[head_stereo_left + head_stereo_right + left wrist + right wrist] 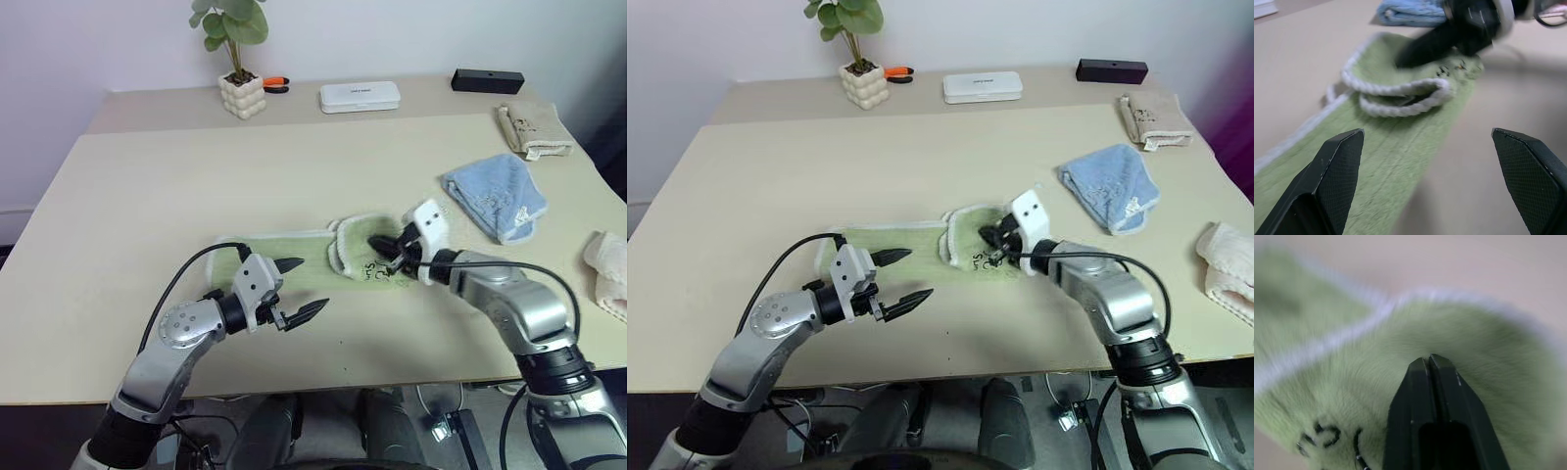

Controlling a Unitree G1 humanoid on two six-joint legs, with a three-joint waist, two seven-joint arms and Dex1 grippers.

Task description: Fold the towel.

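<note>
The light green towel (294, 255) lies as a long strip on the table (147, 196), its whitish-trimmed right end doubled back into a small fold (1400, 95). A dark embroidered mark (1327, 435) sits near that end. My right gripper (378, 245) is shut, its black tips (1429, 363) pressed into the folded right end with no cloth visibly between them. My left gripper (313, 284) hangs open just above the strip's left half near its front edge, its fingers (1337, 166) wide apart with nothing between them.
A light blue towel (495, 196) lies right of the green one. A beige cloth (532, 127) is at the far right and a cream cloth (609, 274) at the right edge. A potted plant (242, 95), white case (359, 96) and black box (487, 80) line the back.
</note>
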